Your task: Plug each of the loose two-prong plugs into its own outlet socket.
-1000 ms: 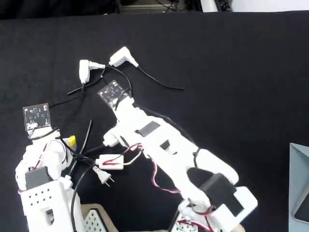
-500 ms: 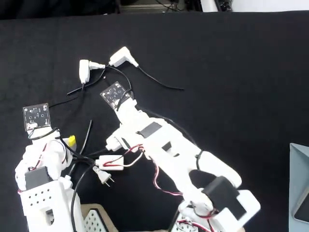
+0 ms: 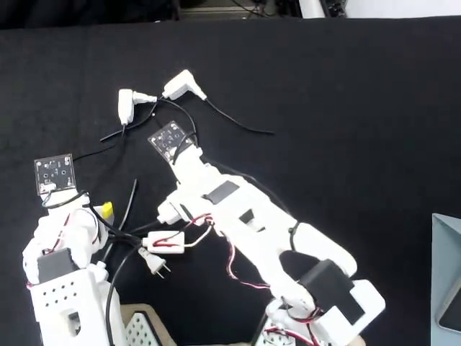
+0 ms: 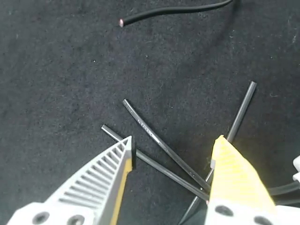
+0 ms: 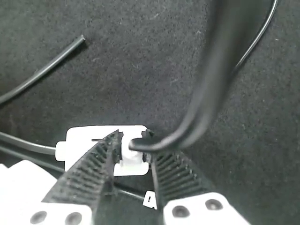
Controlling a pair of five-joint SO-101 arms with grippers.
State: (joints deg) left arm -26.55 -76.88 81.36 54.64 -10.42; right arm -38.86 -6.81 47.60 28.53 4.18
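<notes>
In the right wrist view my right gripper [image 5: 134,140] is shut on a small white plug [image 5: 133,159] whose black cable [image 5: 211,89] curls up past the camera. The plug sits against a white rectangular socket block [image 5: 84,139]. From above, this gripper [image 3: 167,210] lies at the table's lower left. Just below it lie that same white block [image 3: 164,240] and a loose two-prong plug [image 3: 154,264] on a black cord. My left gripper [image 4: 173,140] stands open above several black cable ends [image 4: 159,146], its yellow fingertip [image 3: 106,210] close to the cords.
Two white plug pieces [image 3: 126,105] [image 3: 184,85] lie joined at the back left, with black cords trailing right. A grey object [image 3: 446,274] sits at the right edge. The rest of the black cloth [image 3: 346,130] is bare.
The right arm wobbled slightly right and back, nudging the white block and the two-prong plug a little. The left arm has kept still.
</notes>
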